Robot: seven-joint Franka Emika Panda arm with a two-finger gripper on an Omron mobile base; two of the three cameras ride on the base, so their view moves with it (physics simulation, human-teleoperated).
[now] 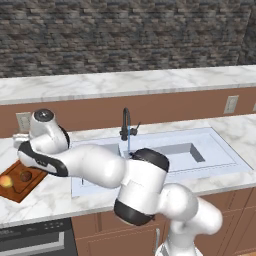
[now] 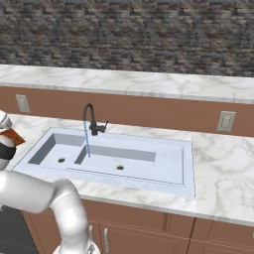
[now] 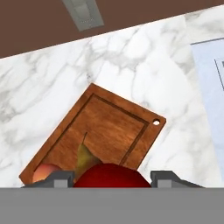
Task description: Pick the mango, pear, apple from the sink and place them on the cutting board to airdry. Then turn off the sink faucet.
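Note:
In the hand view my gripper (image 3: 111, 177) is shut on the round red apple (image 3: 111, 174), held above the near end of the reddish-brown cutting board (image 3: 114, 124). On the board lie the brownish pear (image 3: 85, 158) and the yellow-orange mango (image 3: 43, 172). From the left base view the board (image 1: 14, 189) sits on the counter left of the sink (image 1: 210, 150), with the mango (image 1: 6, 181) and pear (image 1: 25, 176) on it and my hand over it. Water runs from the black sink faucet (image 1: 125, 124) into the white double basin (image 2: 149, 161); the faucet (image 2: 90, 118) stands at its back edge.
A wall outlet (image 3: 83, 13) is on the brown backsplash behind the board. The sink's rim (image 3: 210, 87) lies to the board's right. A dark appliance (image 1: 35, 242) sits below the counter at the lower left. My arm stretches across the sink's left part.

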